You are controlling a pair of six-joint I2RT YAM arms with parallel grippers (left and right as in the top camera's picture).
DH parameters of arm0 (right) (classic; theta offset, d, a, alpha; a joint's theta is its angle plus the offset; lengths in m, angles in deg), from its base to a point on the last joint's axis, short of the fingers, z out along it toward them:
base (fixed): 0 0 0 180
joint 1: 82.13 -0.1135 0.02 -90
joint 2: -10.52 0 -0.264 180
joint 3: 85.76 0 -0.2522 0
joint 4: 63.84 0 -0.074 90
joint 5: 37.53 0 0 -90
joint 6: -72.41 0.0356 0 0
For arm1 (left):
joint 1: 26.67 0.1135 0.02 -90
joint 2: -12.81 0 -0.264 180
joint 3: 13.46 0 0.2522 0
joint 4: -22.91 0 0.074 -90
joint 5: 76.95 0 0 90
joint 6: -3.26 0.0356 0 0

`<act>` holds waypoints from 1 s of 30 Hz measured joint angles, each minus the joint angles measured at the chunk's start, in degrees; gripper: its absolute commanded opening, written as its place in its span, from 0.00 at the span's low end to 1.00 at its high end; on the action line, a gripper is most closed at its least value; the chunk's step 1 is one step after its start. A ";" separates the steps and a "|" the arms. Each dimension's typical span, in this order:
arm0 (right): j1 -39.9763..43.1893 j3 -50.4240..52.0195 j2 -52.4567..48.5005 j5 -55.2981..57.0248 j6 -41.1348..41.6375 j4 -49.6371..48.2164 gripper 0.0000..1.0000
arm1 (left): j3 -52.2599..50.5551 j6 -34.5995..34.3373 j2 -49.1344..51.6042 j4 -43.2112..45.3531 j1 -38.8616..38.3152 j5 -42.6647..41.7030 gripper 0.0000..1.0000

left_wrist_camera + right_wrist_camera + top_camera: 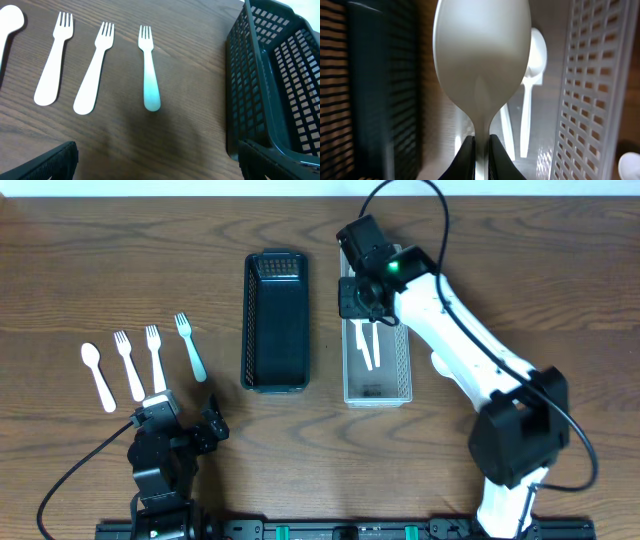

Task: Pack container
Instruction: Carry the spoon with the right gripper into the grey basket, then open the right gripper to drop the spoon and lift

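Observation:
My right gripper point(362, 302) point(481, 150) is shut on a white spoon point(481, 65), held bowl-forward over the far end of the clear white basket point(404, 370) point(600, 90). White utensils point(368, 345) point(529, 95) lie inside that basket. A black mesh basket point(275, 320) point(280, 85) stands to its left. On the table at left lie a white spoon point(97, 375) point(10, 22), two white forks point(128, 365) point(52, 60) point(155, 358) point(95, 67) and a light blue fork point(190, 346) point(149, 67). My left gripper point(185, 425) point(157, 162) is open and empty, nearer than the forks.
Another white spoon point(440, 365) point(629, 167) lies on the table right of the clear basket, partly under my right arm. The table's front edge is close behind my left arm.

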 measured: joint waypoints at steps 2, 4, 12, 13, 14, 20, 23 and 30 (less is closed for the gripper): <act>0.13 0.02 -1.92 0.50 0.96 0.26 0.01 | 0.00 0.00 0.00 0.00 0.00 0.02 0.98; 0.33 0.09 -3.65 0.85 1.57 0.35 0.01 | 0.00 0.00 0.00 0.00 0.00 0.02 0.98; 0.79 0.17 -7.02 1.36 2.51 2.27 0.02 | 0.00 0.00 0.00 0.00 0.00 0.02 0.98; 0.81 0.17 -7.61 1.38 2.51 2.47 0.04 | 0.00 0.00 0.00 -0.02 0.00 0.00 0.98; 0.81 0.17 -8.15 1.36 2.51 2.67 0.06 | 0.00 0.00 0.00 0.00 0.00 0.02 0.98; 0.81 0.22 -9.55 1.36 2.49 2.99 0.19 | 0.00 0.00 0.00 0.00 0.00 0.00 0.98; 0.81 0.22 -9.55 1.33 1.44 3.02 0.26 | 0.00 0.00 0.00 0.00 0.00 0.02 0.98; 0.83 0.20 -9.55 0.31 -5.42 3.13 0.28 | 0.00 0.00 0.00 0.00 0.00 0.02 0.98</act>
